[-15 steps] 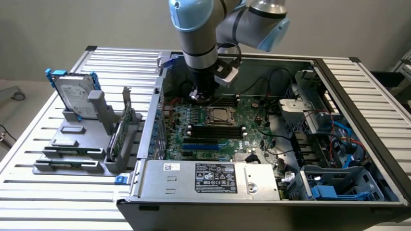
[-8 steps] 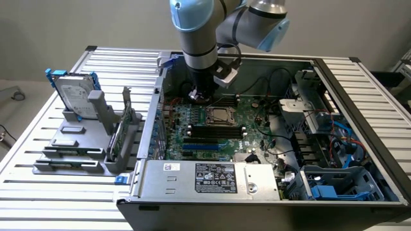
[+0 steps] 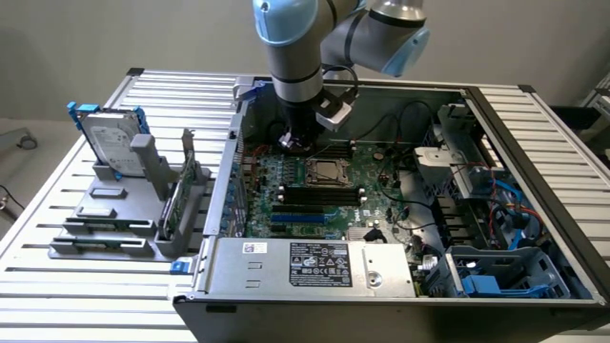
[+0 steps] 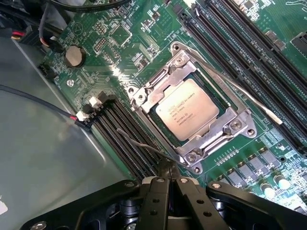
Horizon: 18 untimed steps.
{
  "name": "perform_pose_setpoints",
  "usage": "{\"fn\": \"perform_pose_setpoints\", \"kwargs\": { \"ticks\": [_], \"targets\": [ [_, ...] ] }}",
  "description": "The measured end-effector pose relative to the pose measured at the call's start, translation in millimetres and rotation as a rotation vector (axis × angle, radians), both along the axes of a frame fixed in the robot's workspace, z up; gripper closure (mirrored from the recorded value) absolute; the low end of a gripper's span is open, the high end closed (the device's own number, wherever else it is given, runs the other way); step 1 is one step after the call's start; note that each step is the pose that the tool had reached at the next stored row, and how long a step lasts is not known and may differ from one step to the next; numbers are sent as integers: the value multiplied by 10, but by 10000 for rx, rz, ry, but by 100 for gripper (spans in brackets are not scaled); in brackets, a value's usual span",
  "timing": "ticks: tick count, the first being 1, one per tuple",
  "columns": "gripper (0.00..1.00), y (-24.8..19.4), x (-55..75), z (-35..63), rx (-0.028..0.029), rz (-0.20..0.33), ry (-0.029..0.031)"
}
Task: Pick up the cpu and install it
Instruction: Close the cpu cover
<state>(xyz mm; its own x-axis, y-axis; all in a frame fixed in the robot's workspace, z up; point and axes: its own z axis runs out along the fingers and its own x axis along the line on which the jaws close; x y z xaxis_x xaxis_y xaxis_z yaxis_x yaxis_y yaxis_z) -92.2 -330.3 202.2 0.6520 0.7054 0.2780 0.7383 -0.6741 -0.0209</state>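
Observation:
The cpu (image 4: 188,109), a small square chip with a dull silver printed top, lies flat inside the dark metal-framed socket (image 4: 144,92) on the green motherboard (image 4: 120,52). In the exterior view the cpu (image 3: 327,171) sits in the middle of the open computer case. My gripper (image 4: 169,176) hangs just beside the socket's corner with its black fingers (image 4: 156,201) pressed together and nothing between them. A thin wire lever (image 4: 144,146) runs right by the fingertips. Seen from outside, the gripper (image 3: 293,145) reaches down into the case at the exterior view's left of the socket.
A second socket lever (image 4: 249,98) stands raised across the memory slots (image 4: 268,62). A silver hard drive with blue rails (image 3: 108,134) stands on a grey fixture (image 3: 105,221) outside the case. The power supply (image 3: 310,264), cables (image 3: 410,214) and blue drive bays (image 3: 501,275) crowd the case.

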Motion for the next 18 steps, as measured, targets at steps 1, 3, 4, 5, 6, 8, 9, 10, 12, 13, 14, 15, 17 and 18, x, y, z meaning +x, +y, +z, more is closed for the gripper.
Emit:
{"fn": "perform_pose_setpoints", "kwargs": {
  "ticks": [1,3,4,5,6,8,9,10,12,13,14,15,17,18],
  "targets": [
    [89,5,0,0,-13,-16,6],
    [89,12,1,0,-32,-43,7],
    [89,12,2,0,-40,-60,8],
    [89,12,3,-1,-47,-84,8],
    [89,12,4,-1,-57,-106,8],
    [89,12,6,-2,-81,-143,8],
    [89,12,8,-2,-95,-157,9],
    [89,13,10,-2,-109,-172,11],
    [89,14,14,-3,-135,-195,12],
    [89,15,17,-3,-149,-205,13],
    [89,16,19,-2,-164,-215,14],
    [89,18,21,-3,-175,-223,14],
    [89,24,24,-4,-192,-243,17],
    [89,29,25,-4,-197,-252,18]
  ]
}}
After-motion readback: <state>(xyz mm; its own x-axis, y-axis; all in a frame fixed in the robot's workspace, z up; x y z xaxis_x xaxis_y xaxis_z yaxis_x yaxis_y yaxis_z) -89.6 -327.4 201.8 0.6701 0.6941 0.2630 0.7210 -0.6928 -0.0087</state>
